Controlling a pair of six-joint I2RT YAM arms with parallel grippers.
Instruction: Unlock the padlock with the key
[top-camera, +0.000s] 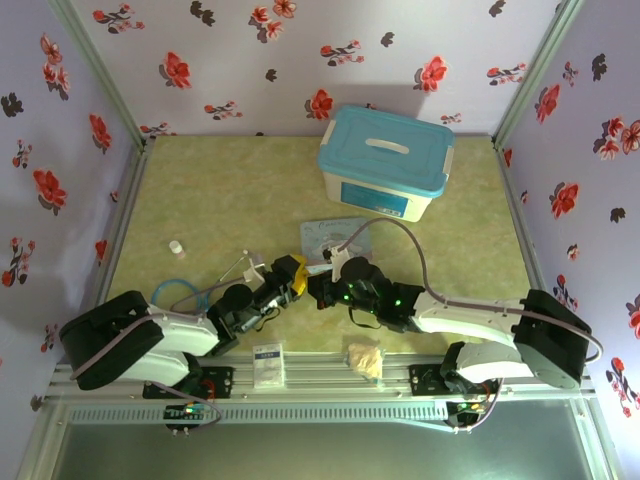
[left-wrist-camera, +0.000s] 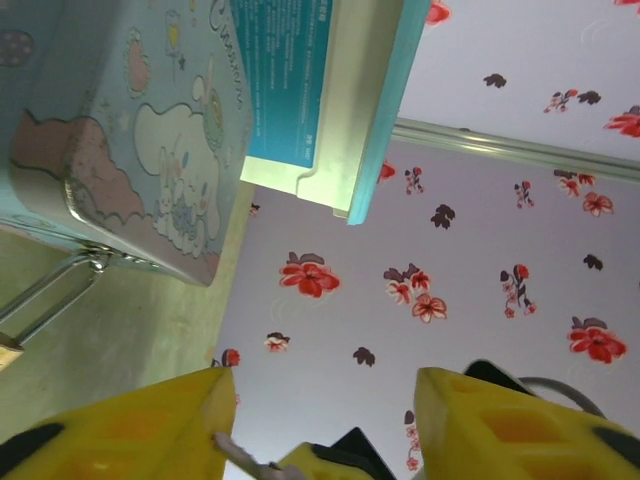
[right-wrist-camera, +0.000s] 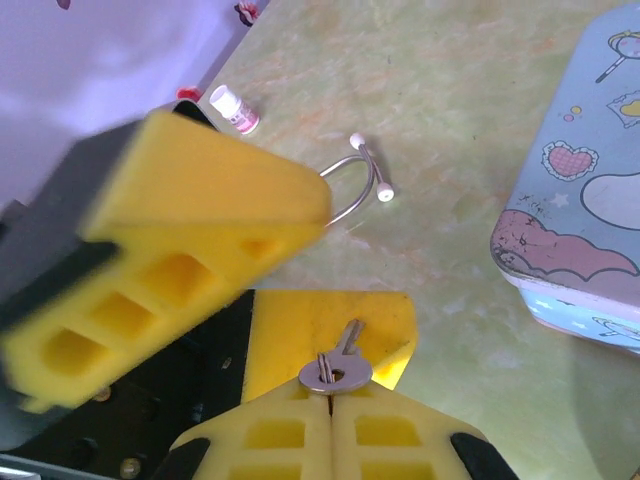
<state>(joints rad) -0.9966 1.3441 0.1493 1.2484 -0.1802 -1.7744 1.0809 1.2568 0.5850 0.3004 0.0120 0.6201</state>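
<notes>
Closely paired over the table, the right gripper (right-wrist-camera: 333, 398) pinches the key (right-wrist-camera: 337, 366) while the left gripper (left-wrist-camera: 322, 405) gapes with nothing in its hold.

White print on the blue label (left-wrist-camera: 290, 80) of the teal-lidded plastic storage box (top-camera: 385, 160) and the script on the cartoon tin (right-wrist-camera: 585, 220) are too small to read. The key's round bow is clamped between the right fingers, which are pressed fully together. Its long axis runs straight out from them, with the blade pointing toward a yellow pad of the left gripper, whose fingers stand wide apart. The padlock (left-wrist-camera: 6, 348) lies on the table by the tin's corner, its brass body at the edge of the left wrist view and its silver shackle reaching toward the tin. The tabletop (top-camera: 200, 200) is mottled yellow-green, and the lilac walls (top-camera: 250, 60) carry red and dark flowers.
</notes>
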